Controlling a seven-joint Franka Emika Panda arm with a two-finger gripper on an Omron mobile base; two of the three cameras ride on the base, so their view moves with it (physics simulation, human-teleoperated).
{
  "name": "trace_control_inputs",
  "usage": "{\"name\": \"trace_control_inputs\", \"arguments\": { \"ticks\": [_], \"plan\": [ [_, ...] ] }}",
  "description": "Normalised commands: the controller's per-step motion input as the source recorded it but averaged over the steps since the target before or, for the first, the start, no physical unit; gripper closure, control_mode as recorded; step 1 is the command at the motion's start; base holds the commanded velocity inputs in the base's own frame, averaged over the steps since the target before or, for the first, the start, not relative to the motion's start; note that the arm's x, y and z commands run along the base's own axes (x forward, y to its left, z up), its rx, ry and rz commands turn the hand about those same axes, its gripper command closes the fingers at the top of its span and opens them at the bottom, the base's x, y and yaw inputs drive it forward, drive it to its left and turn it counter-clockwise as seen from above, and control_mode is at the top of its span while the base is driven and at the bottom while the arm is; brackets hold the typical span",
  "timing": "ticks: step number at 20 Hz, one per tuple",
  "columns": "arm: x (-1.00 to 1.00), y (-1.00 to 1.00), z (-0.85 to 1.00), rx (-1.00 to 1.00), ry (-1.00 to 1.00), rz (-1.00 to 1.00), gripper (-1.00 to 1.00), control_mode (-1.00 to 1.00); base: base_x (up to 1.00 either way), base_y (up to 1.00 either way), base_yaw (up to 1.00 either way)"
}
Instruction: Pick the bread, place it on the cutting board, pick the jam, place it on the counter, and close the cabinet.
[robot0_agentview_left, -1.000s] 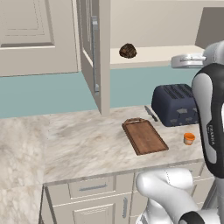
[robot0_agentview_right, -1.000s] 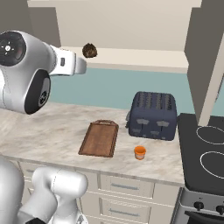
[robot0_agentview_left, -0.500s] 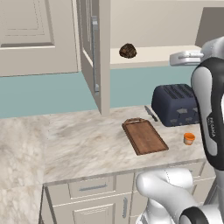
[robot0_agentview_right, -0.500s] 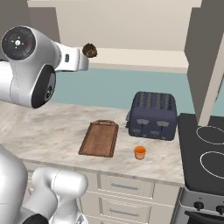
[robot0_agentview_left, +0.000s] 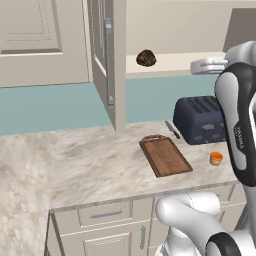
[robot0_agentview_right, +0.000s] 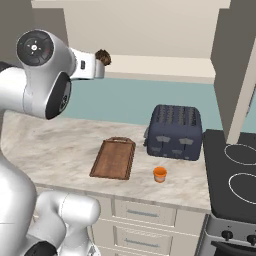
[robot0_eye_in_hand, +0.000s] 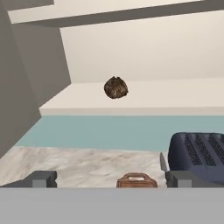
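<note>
Rendered domestic kitchen. Evidence: marbled stone countertop (robot0_agentview_left: 95, 160) over beige drawers (robot0_agentview_left: 105, 214) with metal handles; open wall cabinet (robot0_agentview_left: 107, 60) with cream shelf; teal backsplash (robot0_agentview_right: 150, 102); dark blue toaster (robot0_agentview_right: 175, 131); wooden cutting board (robot0_agentview_right: 114, 158); stove (robot0_agentview_right: 235, 175) with ring burners at right.

In the right base view the robot's hand covers part of the bread (robot0_agentview_right: 104, 57) at upper left. In the hand view only the handle end of the cutting board (robot0_eye_in_hand: 136, 180) shows at the bottom, and the toaster (robot0_eye_in_hand: 199, 153) is cut by the right edge.
</note>
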Motion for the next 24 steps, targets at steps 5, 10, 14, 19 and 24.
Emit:
{"name": "trace_control_inputs", "arguments": {
  "ticks": [5,10,14,19,24],
  "plan": [
    [0.24,0.0,-0.01,0.0,0.0,0.01,-1.0,-1.0,0.0,0.0,0.0],
    [0.23,0.0,0.0,-0.01,-0.02,0.0,-1.0,-1.0,0.0,0.0,0.0],
    [0.19,0.0,-0.01,-0.04,-0.02,0.0,-1.0,-1.0,0.0,0.0,0.0],
    [0.22,0.03,-0.04,-0.04,-0.01,0.0,-1.0,-1.0,0.0,0.0,0.0],
    [0.22,0.02,-0.06,-0.03,-0.01,0.0,-1.0,-1.0,0.0,0.0,0.0]
  ]
}}
